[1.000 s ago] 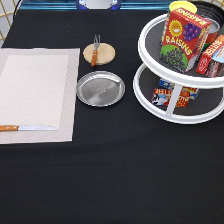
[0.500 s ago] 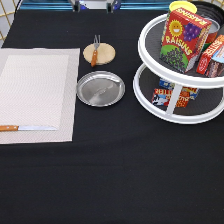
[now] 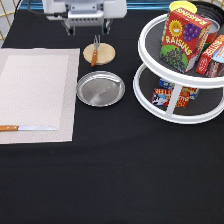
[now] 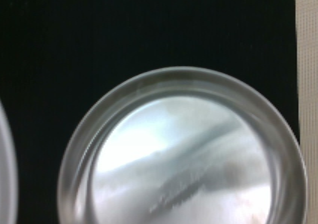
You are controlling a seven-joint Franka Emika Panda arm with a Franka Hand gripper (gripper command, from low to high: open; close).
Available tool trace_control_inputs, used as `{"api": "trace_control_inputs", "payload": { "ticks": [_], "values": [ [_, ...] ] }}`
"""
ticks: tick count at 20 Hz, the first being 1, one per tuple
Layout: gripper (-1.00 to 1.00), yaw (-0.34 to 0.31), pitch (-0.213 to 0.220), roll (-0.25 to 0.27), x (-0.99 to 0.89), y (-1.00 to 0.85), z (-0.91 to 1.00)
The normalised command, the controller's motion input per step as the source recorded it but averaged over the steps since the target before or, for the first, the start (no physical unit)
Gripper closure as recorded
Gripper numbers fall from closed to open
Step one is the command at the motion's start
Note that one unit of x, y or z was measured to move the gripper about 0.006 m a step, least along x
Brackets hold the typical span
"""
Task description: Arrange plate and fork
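Note:
The shiny silver plate lies on the black cloth just to the right of the placemat in the exterior view. It fills the lower middle of the wrist view. The fork, with an orange-brown handle, lies across the small wooden disc above the plate. My gripper hangs at the exterior view's top, above the disc and fork. Its fingers are spread wide and it holds nothing.
A pale placemat covers the exterior view's left side, and its edge shows in the wrist view. A wooden-handled knife lies near its lower edge. A white two-tier rack with a raisins box stands at the right.
My gripper has come down from the exterior view's top edge into full view above the disc and fork. The plate, fork and knife have not moved.

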Motion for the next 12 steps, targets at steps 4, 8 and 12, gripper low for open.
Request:
{"api": "trace_control_inputs", "payload": {
  "ticks": [4,8,12],
  "values": [
    [-1.00,0.000,-0.017,0.000,0.45,0.01,-0.54],
    [-1.00,-0.014,-0.018,-0.005,0.27,0.15,-0.60],
    [-1.00,-0.015,-0.014,-0.003,0.07,0.28,-0.58]
  ]
}}
